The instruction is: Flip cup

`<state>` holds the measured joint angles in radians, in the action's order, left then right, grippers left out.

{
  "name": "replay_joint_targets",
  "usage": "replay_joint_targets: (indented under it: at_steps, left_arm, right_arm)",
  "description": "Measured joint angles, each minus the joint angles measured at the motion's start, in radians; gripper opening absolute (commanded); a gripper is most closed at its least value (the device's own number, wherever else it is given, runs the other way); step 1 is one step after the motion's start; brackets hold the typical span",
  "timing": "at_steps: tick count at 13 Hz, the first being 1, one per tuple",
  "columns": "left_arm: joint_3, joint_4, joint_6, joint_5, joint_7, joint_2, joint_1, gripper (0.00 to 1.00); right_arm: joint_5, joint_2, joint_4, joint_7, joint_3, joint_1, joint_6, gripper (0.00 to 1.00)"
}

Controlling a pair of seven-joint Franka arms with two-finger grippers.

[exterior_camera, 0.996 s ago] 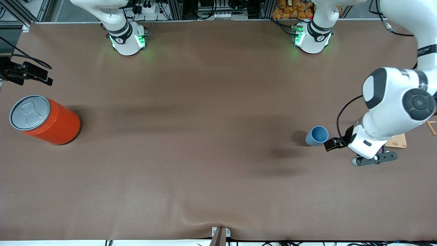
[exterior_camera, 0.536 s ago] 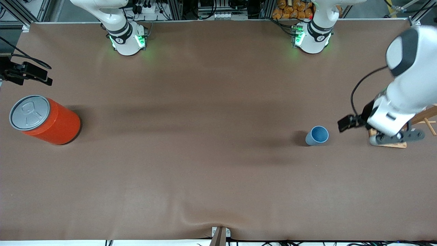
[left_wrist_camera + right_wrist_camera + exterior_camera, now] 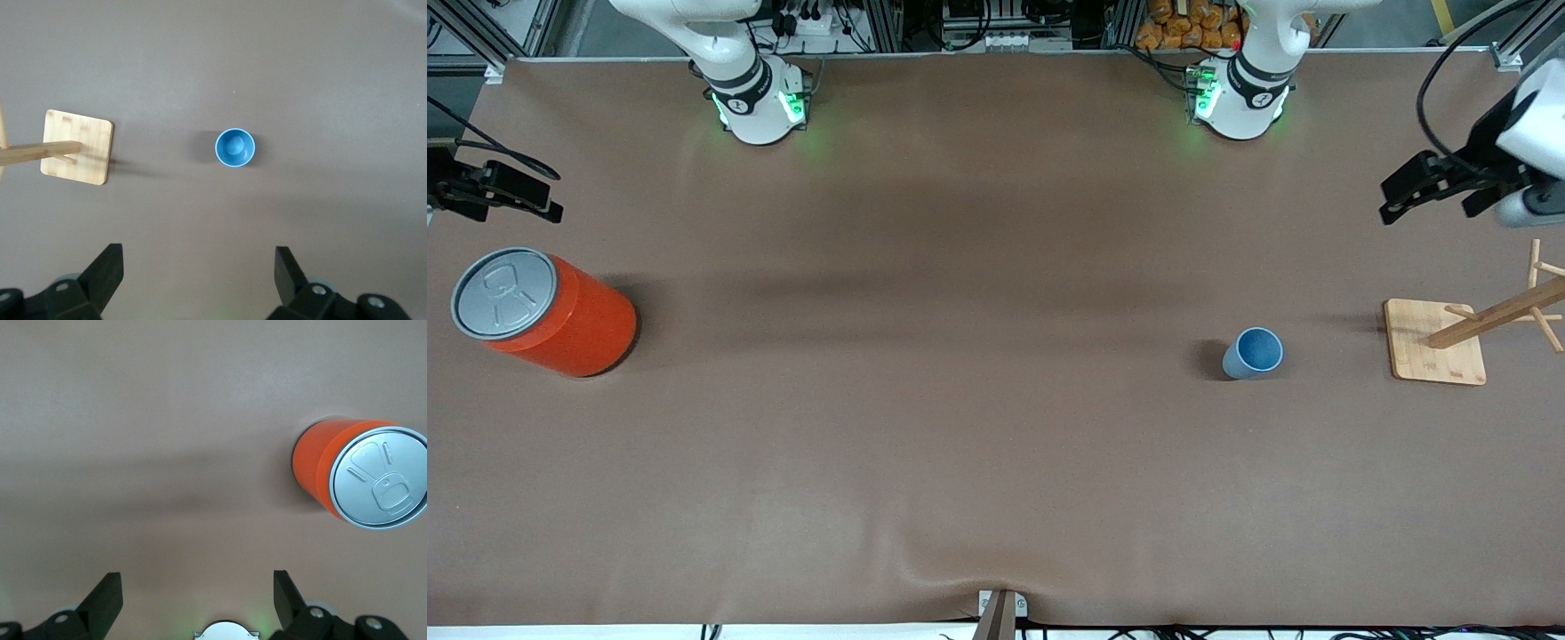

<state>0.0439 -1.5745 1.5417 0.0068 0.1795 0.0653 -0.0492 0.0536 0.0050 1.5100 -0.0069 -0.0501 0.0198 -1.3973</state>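
The small light blue cup (image 3: 1254, 353) stands upright on the brown table, mouth up, with its darker blue inside showing; it also shows in the left wrist view (image 3: 235, 147). My left gripper (image 3: 199, 267) is open and empty, high above the table, well apart from the cup. In the front view it shows only in part at the edge (image 3: 1529, 206), over the left arm's end of the table. My right gripper (image 3: 198, 590) is open and empty, high above the table near the orange can; its arm waits.
A large orange can (image 3: 543, 311) with a grey pull-tab lid stands at the right arm's end, also in the right wrist view (image 3: 360, 477). A wooden peg stand on a square base (image 3: 1434, 353) stands beside the cup toward the left arm's end, also in the left wrist view (image 3: 77, 147).
My left gripper has risen and drawn away from beside the cup toward the left arm's end of the table, uncovering the wooden stand. The cup and the can have not moved.
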Motion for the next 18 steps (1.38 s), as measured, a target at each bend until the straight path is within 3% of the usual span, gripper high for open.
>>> replay_joint_targets:
  at_steps: [11,18]
  left_arm:
    - [-0.060,-0.005,0.002,-0.012,-0.095,-0.016,-0.009,1.00]
    - [-0.063,-0.005,0.002,-0.012,-0.160,-0.016,-0.012,1.00]
  right_arm:
    - [0.000,0.000,0.000,0.000,0.000,0.000,0.000,1.00]
    - [0.000,0.000,0.000,0.001,-0.001,0.000,0.000,1.00]
